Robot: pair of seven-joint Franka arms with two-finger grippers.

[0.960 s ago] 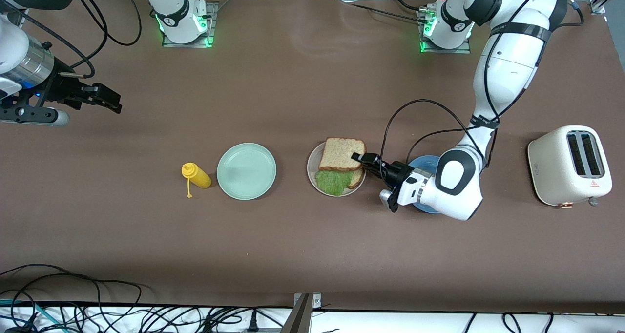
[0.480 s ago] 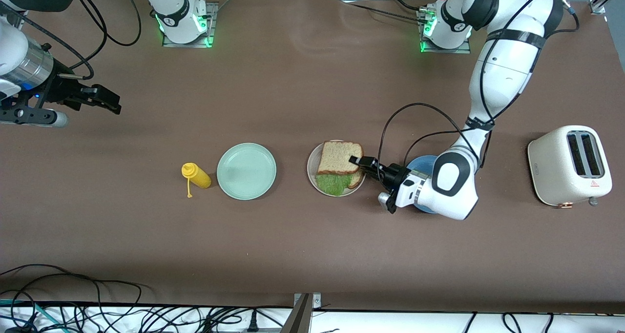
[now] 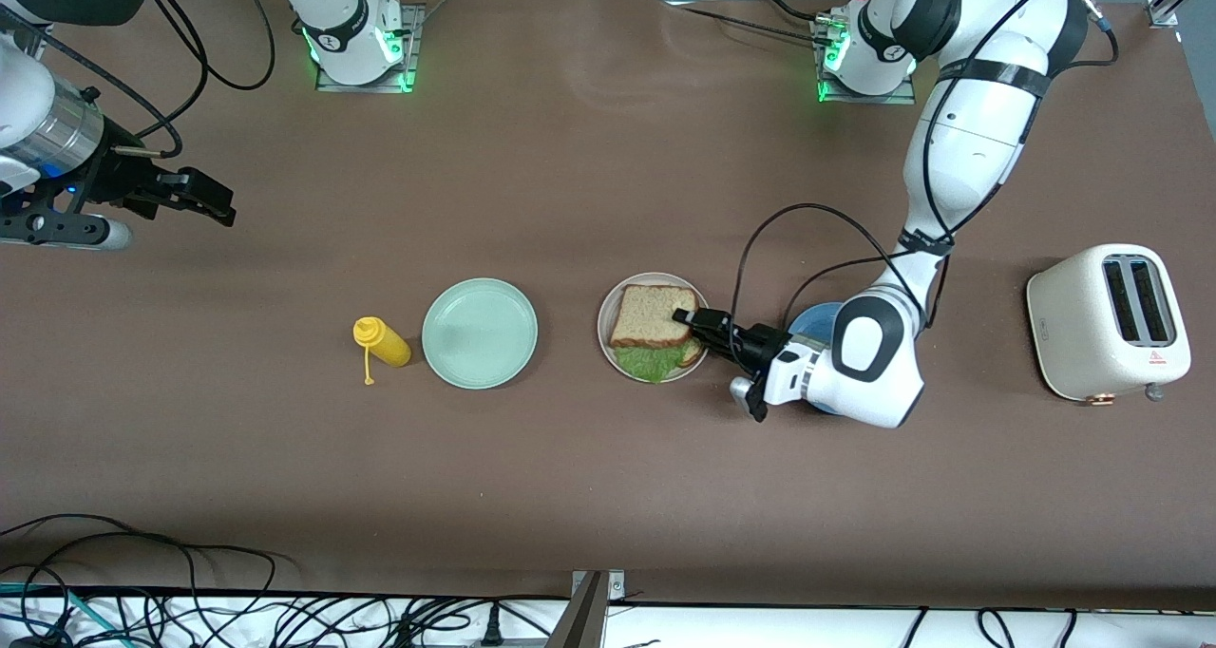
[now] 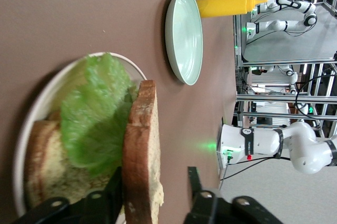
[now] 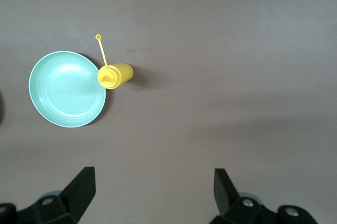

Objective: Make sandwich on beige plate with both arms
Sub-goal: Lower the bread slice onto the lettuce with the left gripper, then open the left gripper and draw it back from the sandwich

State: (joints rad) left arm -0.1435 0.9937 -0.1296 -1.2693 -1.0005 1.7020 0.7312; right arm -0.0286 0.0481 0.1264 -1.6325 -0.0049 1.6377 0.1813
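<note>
Two arms share the bench [image 3: 589, 173]. The left arm has swung lower since a second ago, carrying the top bread slice [image 3: 652, 316] from the plate's far rim down over the lettuce [image 3: 649, 362], so less green shows now. The left gripper [image 3: 691, 322] is letting go of that slice's edge at the end toward the left arm. The beige plate [image 3: 608, 344] sits mid-bench, beside the mint-green plate [image 3: 480, 333]. The right gripper [image 3: 211, 201] waits with jaws spread wide, over the right arm's end of the bench.
</note>
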